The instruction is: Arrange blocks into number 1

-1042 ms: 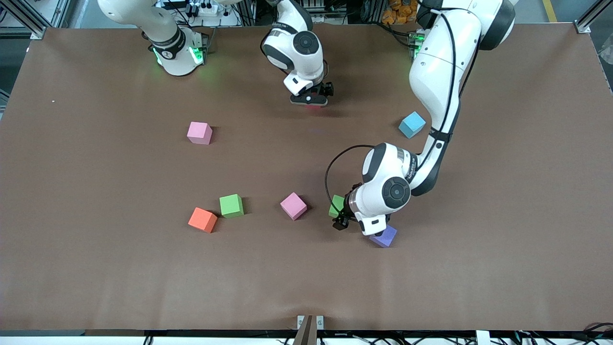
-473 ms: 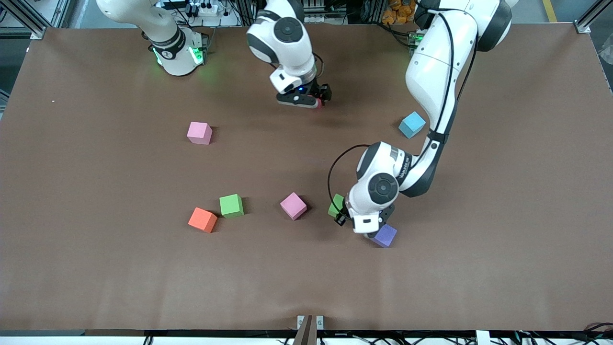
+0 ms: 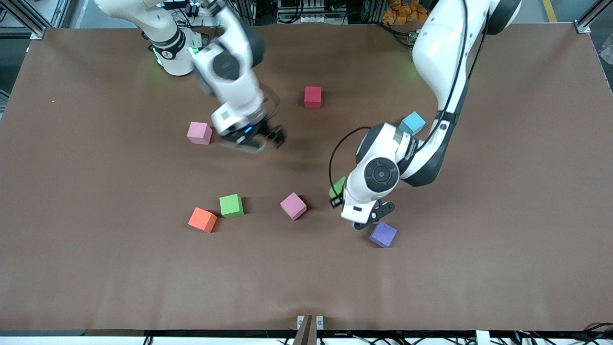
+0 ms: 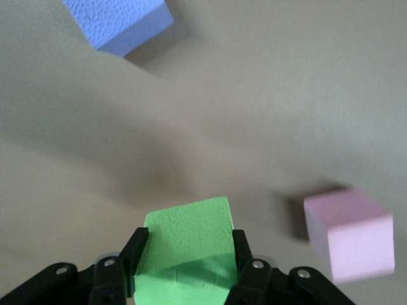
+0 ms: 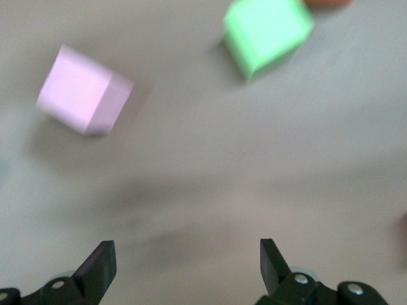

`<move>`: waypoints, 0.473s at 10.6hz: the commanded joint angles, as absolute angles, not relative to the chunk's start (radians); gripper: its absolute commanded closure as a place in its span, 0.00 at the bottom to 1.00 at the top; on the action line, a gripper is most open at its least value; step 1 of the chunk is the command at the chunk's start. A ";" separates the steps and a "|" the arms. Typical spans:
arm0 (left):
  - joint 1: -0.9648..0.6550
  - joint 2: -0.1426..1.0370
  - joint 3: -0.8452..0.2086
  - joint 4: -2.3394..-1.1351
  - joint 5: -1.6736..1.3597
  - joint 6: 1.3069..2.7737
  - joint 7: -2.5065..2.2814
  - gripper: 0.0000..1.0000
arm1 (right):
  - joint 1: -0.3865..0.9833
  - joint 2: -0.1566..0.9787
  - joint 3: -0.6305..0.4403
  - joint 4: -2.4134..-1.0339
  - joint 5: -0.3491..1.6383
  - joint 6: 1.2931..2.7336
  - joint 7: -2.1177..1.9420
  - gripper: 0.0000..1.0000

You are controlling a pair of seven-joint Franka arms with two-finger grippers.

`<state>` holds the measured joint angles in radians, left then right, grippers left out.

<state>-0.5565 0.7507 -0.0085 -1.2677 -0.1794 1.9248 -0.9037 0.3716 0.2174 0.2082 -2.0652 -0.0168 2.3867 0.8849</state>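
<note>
Left pincer (image 4: pixel 186 254) clamped on green block (image 4: pixel 187 251), lifted off counter (image 3: pixel 479 239), over spot between pink cube (image 3: pixel 293 206) and purple block (image 3: pixel 382 234). Right pincer (image 5: pixel 184 264) spread wide, empty, above bare counter beside other pink cube (image 3: pixel 199 132). Red block (image 3: pixel 312 97) farther from front camera, mid-counter. Second green block (image 3: pixel 231 205) and orange block (image 3: pixel 202 220) near each other, toward right arm's end. Light blue cube (image 3: pixel 412 122) by left arm.

The farthest block (image 3: pixel 312 97) lies alone on the counter (image 3: pixel 96 287), near the bases. The nearest block (image 3: pixel 382 234) lies toward the left arm's end. A third block (image 3: pixel 202 220) lies just beside its neighbour (image 3: pixel 231 205), toward the right arm's end.
</note>
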 commanded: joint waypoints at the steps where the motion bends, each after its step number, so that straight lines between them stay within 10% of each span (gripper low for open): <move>1: -0.651 0.693 -0.038 -1.344 -0.155 1.907 -0.845 1.00 | 0.240 0.329 0.218 -1.912 -0.032 2.355 0.799 0.00; 5: -0.773 0.733 -0.144 -1.423 0.029 1.956 -0.815 1.00 | 0.212 0.547 0.134 -1.640 -0.029 2.260 0.875 0.00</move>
<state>-0.7747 0.7370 -0.0966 -1.3574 -0.0499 1.9147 -0.8418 0.1931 0.4376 0.1696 -1.7719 -0.0180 2.3033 0.8108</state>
